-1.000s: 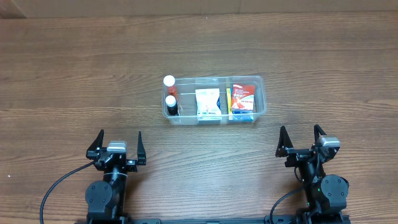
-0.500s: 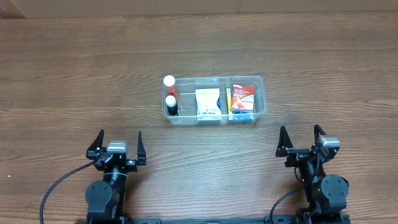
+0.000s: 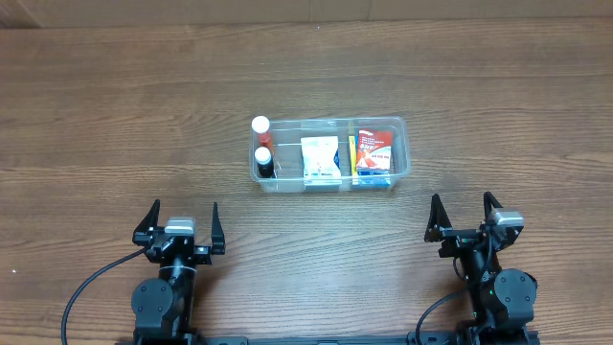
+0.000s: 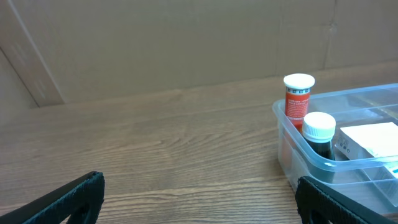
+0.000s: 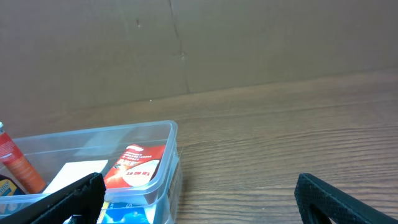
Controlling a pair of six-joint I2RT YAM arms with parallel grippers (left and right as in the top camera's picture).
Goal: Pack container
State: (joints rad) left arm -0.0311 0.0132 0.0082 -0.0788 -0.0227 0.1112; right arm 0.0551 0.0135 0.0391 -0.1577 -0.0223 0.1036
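No change over the last second: your left end effector [image 3: 184,206] and right end effector [image 3: 461,198] sit spread, empty, container [image 3: 405,144] ahead between them; orange bottle [image 3: 260,125] stands just inside its wall.

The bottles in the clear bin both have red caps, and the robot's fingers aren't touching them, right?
Not quite: the caps are white, not red. The overhead view shows this on the far bottle and the near bottle at the bin's end. The rest holds: the left fingers and right fingers aren't touching them.
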